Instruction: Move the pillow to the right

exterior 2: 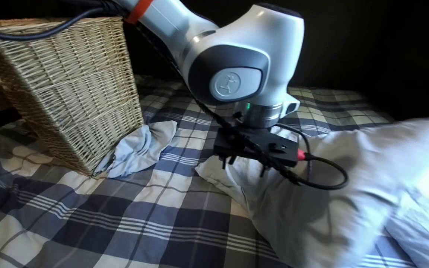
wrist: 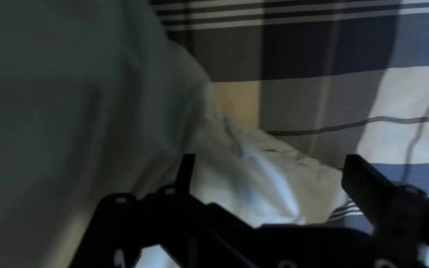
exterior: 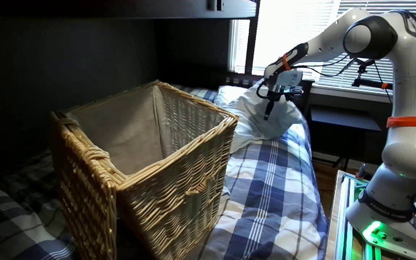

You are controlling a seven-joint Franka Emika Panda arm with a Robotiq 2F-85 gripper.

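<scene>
The white, puffy, creased pillow [exterior: 284, 119] lies at the far end of the bed in an exterior view. In an exterior view it fills the lower right [exterior 2: 322, 216], with one corner pointing left under the wrist. My gripper [exterior: 268, 111] points down at the pillow. In the wrist view its two black fingers [wrist: 269, 160] stand wide apart, with the pillow's corner [wrist: 233, 182] below and between them. I cannot tell whether the fingers touch the fabric. In an exterior view the fingers show below the black camera mount.
A wicker basket [exterior: 179, 202] with beige lining stands on the blue-and-white plaid blanket [exterior: 265, 187]. A crumpled pale cloth [exterior 2: 140, 149] lies at its foot. More white bedding [exterior 2: 423, 230] lies beside the pillow. A dark upper bunk rail [exterior: 121, 9] hangs above.
</scene>
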